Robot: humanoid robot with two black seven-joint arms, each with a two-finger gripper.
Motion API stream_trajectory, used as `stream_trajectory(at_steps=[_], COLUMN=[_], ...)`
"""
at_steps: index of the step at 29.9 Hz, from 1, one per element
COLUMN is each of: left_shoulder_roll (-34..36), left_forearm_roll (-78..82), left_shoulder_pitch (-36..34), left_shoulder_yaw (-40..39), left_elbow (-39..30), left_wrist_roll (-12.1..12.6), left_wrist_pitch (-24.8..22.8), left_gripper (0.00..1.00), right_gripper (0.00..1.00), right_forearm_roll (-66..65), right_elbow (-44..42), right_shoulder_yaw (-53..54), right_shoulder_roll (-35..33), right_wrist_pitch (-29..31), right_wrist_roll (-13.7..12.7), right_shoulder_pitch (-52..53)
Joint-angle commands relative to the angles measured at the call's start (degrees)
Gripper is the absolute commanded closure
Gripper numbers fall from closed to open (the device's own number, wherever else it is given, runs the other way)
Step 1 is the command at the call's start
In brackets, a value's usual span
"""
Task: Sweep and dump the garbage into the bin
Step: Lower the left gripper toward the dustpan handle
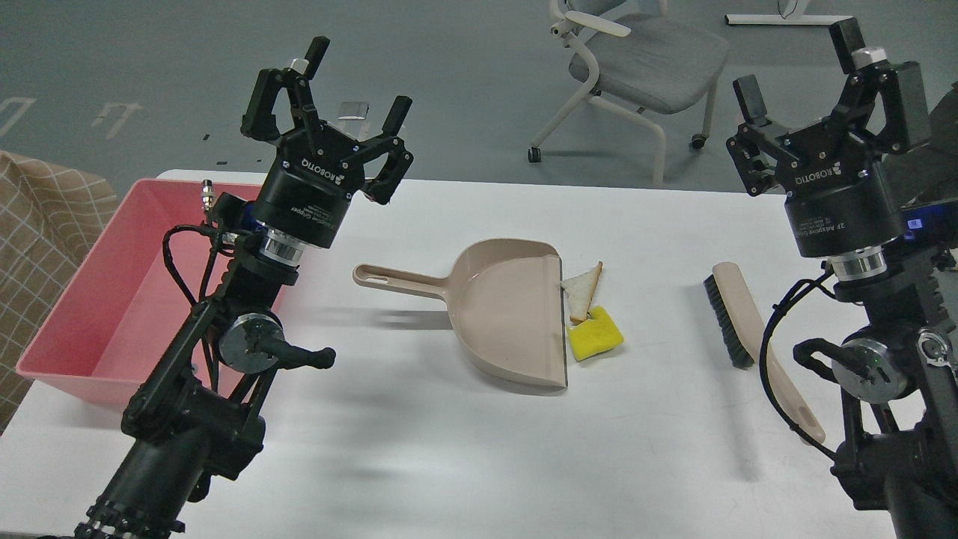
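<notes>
bin (90,299) left, dustpan (509,314) centre, brush (737,314) right

The dustpan (509,314) is looking like smooth beige plastic with a faint sheen. Just right of it, the bread slice (582,288) is showing a soft, porous crumb, and the yellow block (596,336) is looking spongy and matt. Further right of the dustpan, the brush (756,329) is pairing a smooth plastic back with coarse black bristles. Well left of the dustpan, the pink bin (60,352) is looking like slightly glossy plastic. The table (464,449) under the dustpan is appearing smooth, white and matt.
</notes>
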Motion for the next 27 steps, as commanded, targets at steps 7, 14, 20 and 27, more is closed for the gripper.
stream_trajectory(at_steps=[7, 14, 20, 27], left_shoulder_roll=[5.14, 9.99, 9.56, 8.16], left_forearm_roll=[25.49, 26.11, 27.43, 27.35], left_shoulder_pitch=[5.44, 17.38, 27.07, 30.76], left_shoulder_yaw=[4.87, 5.58, 5.67, 6.98], left_elbow=[-12.25, -18.94, -21.85, -21.85], left_wrist_roll=[3.99, 11.22, 11.22, 11.48], left_wrist_pitch=[22.06, 28.74, 32.00, 33.24], left_gripper=[0.01, 0.01, 0.01, 0.01], right_gripper=[0.00, 0.00, 0.00, 0.00], right_forearm_roll=[0.00, 0.00, 0.00, 0.00], right_elbow=[-0.13, -0.83, -2.15, -2.24], right_shoulder_yaw=[0.80, 1.42, 1.95, 1.95], right_shoulder_roll=[-0.01, -0.09, -0.09, -0.27], right_wrist_pitch=[0.00, 0.00, 0.00, 0.00], right_wrist_roll=[0.00, 0.00, 0.00, 0.00], right_shoulder_pitch=[-1.11, -1.91, -1.64, -1.56])
